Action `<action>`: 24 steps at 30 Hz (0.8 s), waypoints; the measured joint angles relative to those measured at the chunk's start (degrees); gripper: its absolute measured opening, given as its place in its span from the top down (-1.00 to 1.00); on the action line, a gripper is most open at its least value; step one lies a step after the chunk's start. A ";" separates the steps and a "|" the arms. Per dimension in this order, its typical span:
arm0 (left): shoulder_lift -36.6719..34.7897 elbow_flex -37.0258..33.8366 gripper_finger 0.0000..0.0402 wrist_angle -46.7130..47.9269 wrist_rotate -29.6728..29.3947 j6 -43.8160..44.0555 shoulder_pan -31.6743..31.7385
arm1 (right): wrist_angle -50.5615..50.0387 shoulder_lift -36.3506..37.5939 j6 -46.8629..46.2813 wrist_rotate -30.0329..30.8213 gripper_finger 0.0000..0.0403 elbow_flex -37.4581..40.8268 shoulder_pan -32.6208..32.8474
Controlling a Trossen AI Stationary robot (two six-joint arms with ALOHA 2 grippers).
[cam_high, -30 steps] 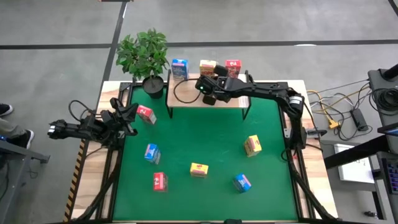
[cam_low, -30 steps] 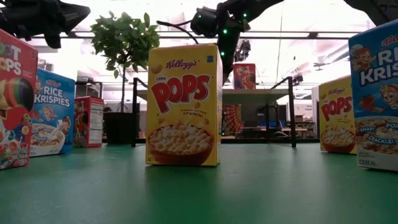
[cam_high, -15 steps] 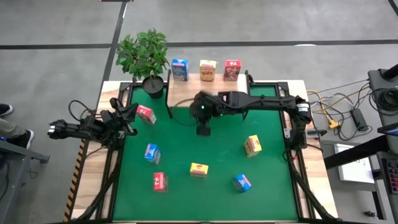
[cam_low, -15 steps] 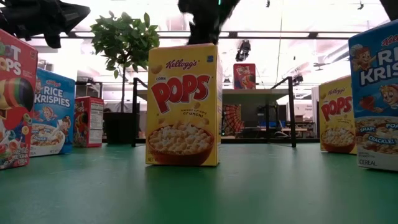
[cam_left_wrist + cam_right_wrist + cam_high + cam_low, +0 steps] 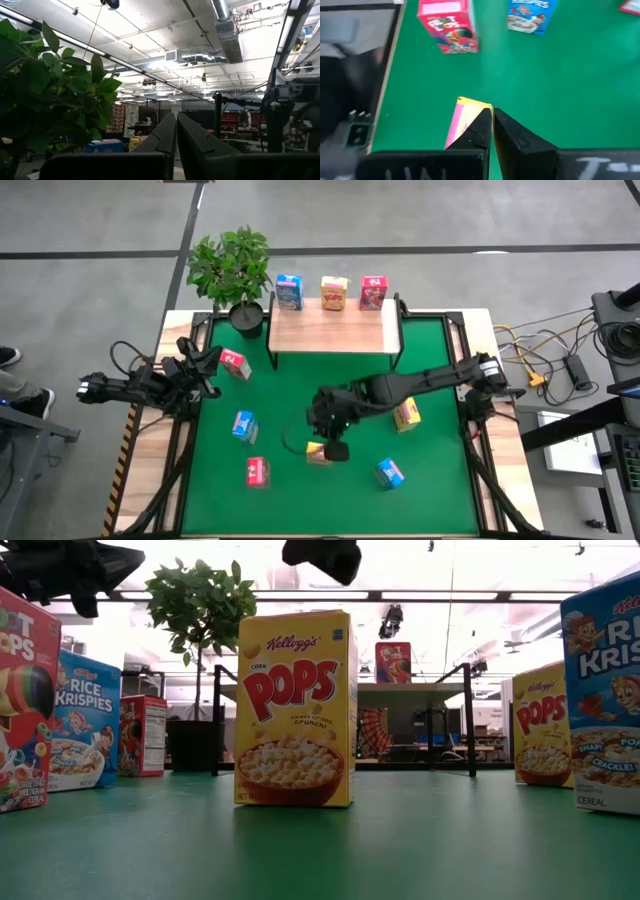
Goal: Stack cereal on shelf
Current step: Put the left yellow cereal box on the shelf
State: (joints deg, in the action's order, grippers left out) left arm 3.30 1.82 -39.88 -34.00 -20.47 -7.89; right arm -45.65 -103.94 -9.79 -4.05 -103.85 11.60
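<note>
Three cereal boxes stand on the shelf at upper centre as the right gripper, fingers pressed together, hovers over a yellow Corn Pops box it could topple.

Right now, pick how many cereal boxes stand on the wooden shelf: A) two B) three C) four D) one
B: the high view shows a blue box, a yellow box and a red box in a row along the back of the shelf.

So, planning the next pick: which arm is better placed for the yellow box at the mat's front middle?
The right: its hand hovers right at that yellow box, fingers shut. The left hand waits at the table's left edge.
</note>
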 joint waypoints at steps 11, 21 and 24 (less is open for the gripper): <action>-0.01 -0.01 1.00 0.14 0.02 0.04 0.01 | 0.10 -0.85 -6.17 20.54 0.91 0.00 8.06; 0.01 0.01 1.00 -2.90 -0.02 -2.48 -0.01 | -1.92 -1.15 -13.16 20.15 0.13 0.00 8.78; 0.01 0.01 1.00 -4.98 -0.02 -4.35 0.01 | -2.04 -2.55 -13.19 20.05 -0.14 0.00 9.16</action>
State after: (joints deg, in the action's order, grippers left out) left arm 3.31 1.82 -44.85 -34.02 -24.82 -7.88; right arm -47.69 -106.49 -22.98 16.00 -103.85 20.76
